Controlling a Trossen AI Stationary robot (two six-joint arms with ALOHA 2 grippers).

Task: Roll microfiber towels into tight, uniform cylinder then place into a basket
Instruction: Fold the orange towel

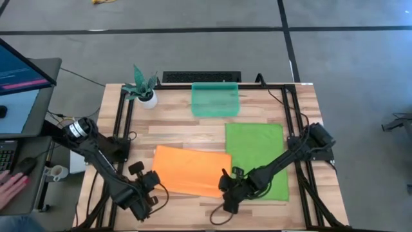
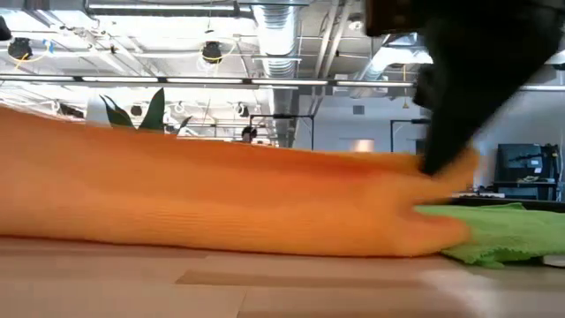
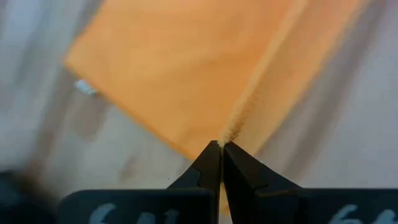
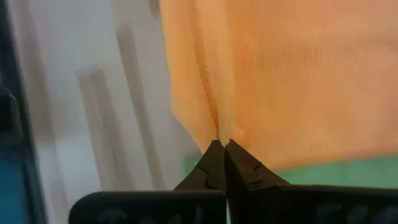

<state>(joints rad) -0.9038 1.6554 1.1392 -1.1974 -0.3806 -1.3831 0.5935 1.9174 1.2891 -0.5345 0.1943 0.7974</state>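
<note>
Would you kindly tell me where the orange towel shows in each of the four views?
High view: orange towel, low centre, left of the green towel.
Low view: fills the left and middle.
Left wrist view: upper centre, corner pinched by the left hand.
Right wrist view: upper right, corner pinched by the right hand.
Shared landmark: the green towel, absent only from the left wrist view.

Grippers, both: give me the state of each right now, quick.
Left gripper: fingers shut on the orange towel, pinching its near-left corner.
Right gripper: fingers shut on the orange towel, pinching its near-right corner.
</note>
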